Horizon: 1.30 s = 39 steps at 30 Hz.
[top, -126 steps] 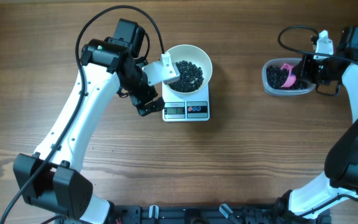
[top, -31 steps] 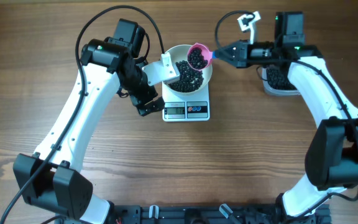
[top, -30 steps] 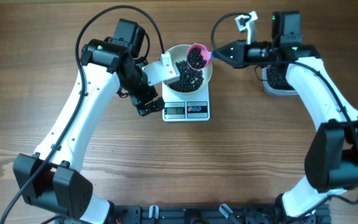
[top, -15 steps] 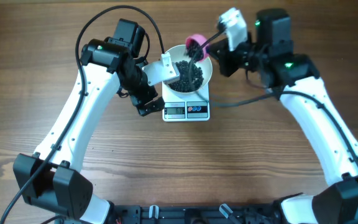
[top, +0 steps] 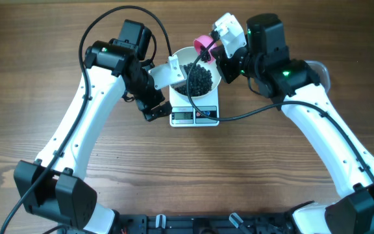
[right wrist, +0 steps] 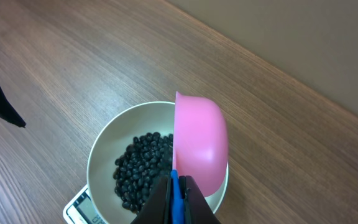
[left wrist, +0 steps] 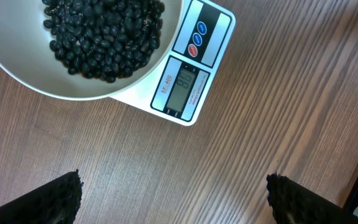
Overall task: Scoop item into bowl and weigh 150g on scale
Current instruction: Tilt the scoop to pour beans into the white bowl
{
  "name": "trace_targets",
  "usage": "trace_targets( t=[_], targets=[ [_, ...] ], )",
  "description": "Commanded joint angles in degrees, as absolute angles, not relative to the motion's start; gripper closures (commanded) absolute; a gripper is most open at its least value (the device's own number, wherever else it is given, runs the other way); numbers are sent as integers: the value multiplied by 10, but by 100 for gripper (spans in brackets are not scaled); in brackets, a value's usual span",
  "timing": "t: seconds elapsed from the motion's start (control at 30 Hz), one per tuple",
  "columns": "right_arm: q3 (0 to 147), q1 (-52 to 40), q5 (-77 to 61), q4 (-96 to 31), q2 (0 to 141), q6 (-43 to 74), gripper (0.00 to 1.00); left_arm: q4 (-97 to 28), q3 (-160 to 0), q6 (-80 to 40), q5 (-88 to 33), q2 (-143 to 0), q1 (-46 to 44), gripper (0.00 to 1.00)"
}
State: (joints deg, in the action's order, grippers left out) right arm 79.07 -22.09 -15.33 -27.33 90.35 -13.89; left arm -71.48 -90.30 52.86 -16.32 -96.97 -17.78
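The white bowl [top: 214, 67] stands on the scale [top: 195, 117] and holds a heap of black beans, the item [top: 199, 79]. My right gripper [top: 214, 57] is shut on the blue handle of a pink scoop [top: 204, 43], which is tipped on its side over the bowl's far right rim. In the right wrist view the scoop [right wrist: 199, 146] shows its back above the beans [right wrist: 140, 169], with my gripper [right wrist: 176, 190] clamped on the handle. My left gripper [top: 152, 109] hangs open just left of the scale. Its view shows the bowl [left wrist: 73, 90], beans [left wrist: 104, 31], scale display [left wrist: 182, 87] and wide-apart fingers [left wrist: 61, 198].
A clear plastic tub [top: 319, 67] sits at the right, mostly hidden behind my right arm. A black cable [top: 239, 116] runs from the right arm past the scale's front right corner. Bare wooden table [top: 193, 175] lies in front of the scale.
My right arm brought the bean-filled scoop from the tub side to the bowl and rolled it over on its side. The left arm has stayed still.
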Motion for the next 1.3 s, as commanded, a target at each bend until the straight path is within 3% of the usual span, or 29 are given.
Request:
trace_targets(
  t=[0.0,0.23,0.43,0.77,1.07,1.27],
  targets=[
    [799,-220,-150,-270,893,-154,96,-713,-899,536,-164,-977,-175,0],
    [799,-220,-176,-270,893,-170,96,-713,-899,536,-164,-977,-175,0],
    [799,-223,-238,-288,897,-281,96,-713,-899,536,-164,-977,-175,0],
    [799,-225,-220,-306,898,-322,96,-713,-899,536,-164,-977,-175,0],
    [799,-224,-219,-301,909,-312,96,-713,-899,536,-164,-977,-175,0],
    [799,-203,-191,-256,909,-171,96,-713,-899,536,-164,-977,-175,0]
  ],
)
